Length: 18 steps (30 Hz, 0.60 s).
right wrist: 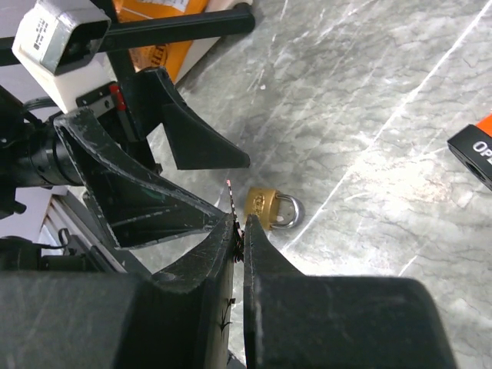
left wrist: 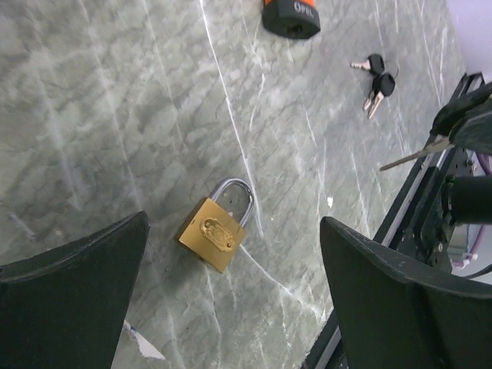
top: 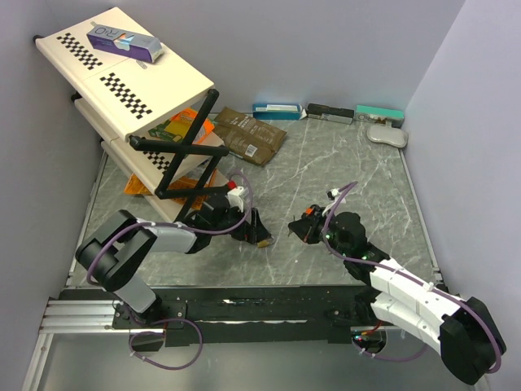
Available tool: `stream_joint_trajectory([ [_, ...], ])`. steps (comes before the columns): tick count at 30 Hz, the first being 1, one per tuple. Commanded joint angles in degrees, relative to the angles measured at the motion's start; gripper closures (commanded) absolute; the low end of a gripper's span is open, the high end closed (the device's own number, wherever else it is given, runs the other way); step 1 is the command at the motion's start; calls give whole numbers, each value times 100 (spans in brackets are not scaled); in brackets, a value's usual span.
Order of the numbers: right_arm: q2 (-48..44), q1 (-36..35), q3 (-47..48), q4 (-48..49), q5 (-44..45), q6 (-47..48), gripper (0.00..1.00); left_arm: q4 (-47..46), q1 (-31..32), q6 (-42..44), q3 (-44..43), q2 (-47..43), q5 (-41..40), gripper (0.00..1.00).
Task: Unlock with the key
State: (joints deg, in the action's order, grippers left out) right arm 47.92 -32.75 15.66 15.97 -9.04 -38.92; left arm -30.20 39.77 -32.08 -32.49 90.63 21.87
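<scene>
Left gripper (top: pixel 256 233) is spread wide and holds nothing. Its 2 black fingers (left wrist: pixel 73 304) stand either side of the small brass padlock (left wrist: pixel 216 232) without touching it. The brass padlock lies flat on the grey-green marbled table (top: pixel 358 171), keyhole end towards the left and steel shackle seated in the body. In the top view it sits near the table's middle, just under the left fingertips.

Right gripper (right wrist: pixel 240 227) is pinched narrow on a thin silver key (left wrist: pixel 413 158). The blade sticks out past the fingertips and points towards the padlock, near it but apart, not in the keyhole.

2 black-headed spare keys on a ring (left wrist: pixel 377 80) lie on the table well apart from the padlock. An orange and black block with white lettering (left wrist: pixel 290 15) lies beyond them. A cream folding shelf with checker markers (top: pixel 138 77) stands at the back left.
</scene>
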Motion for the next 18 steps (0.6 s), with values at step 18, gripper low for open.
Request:
stream_joint_trajectory([
  [18,-90,58,-37,12,104,42,100,356,734,-53,-47,192,-332,3],
])
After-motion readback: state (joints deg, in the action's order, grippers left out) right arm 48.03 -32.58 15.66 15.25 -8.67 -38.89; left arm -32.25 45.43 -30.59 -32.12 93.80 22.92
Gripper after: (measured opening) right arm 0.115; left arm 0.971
